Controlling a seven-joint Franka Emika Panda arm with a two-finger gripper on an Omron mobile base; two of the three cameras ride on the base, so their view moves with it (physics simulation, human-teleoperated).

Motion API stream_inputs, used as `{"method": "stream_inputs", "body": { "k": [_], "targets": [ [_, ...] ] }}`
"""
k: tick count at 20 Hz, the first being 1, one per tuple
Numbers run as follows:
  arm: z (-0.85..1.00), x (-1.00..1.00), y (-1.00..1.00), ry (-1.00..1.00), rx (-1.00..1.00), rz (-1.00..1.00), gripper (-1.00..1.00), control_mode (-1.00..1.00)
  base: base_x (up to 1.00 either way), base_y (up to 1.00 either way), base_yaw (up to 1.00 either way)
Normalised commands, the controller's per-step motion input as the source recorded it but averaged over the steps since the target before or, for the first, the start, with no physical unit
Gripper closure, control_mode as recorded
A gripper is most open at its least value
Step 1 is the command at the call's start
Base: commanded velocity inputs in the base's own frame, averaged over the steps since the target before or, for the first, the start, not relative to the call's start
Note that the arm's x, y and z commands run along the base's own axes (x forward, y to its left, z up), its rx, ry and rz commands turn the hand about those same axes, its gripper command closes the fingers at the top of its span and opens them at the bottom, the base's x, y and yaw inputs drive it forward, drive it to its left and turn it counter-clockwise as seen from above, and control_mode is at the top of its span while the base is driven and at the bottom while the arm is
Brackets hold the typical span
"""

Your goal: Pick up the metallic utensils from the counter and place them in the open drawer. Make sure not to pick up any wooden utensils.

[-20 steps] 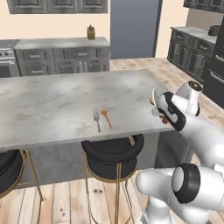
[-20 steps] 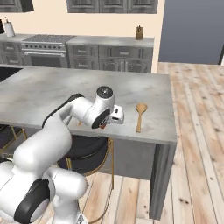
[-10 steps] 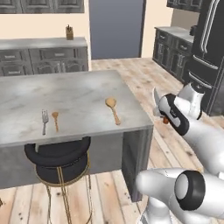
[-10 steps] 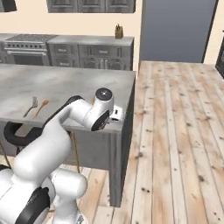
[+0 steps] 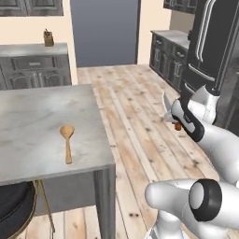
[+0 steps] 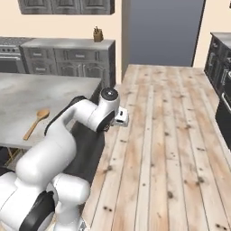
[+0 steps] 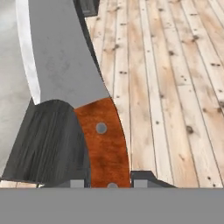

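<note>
Over plank floor, hand (image 5: 173, 117) clamped on knife (image 7: 70, 83), marble counter (image 5: 32, 121) beside, wooden spoon (image 5: 67, 138)

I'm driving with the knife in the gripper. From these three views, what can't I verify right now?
- Knife tip: cut off by the hand view's top edge.
- Counter: its left part is cut off in both base views, beyond the wooden spoon.
</note>
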Motion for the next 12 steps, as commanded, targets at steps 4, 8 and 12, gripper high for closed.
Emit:
{"method": "stream_inputs", "body": {
  "k": [4, 8, 12],
  "targets": [
    [0.00, 0.00, 0.00, 0.00, 0.00, 0.00, 1.00, 1.00, 1.00, -0.96, 0.00],
    [0.00, 0.00, 0.00, 0.00, 0.00, 0.00, 1.00, 1.00, 1.00, -0.46, 0.08],
    [0.00, 0.00, 0.00, 0.00, 0.00, 0.00, 1.00, 1.00, 1.00, 0.05, 0.03]
  ]
}}
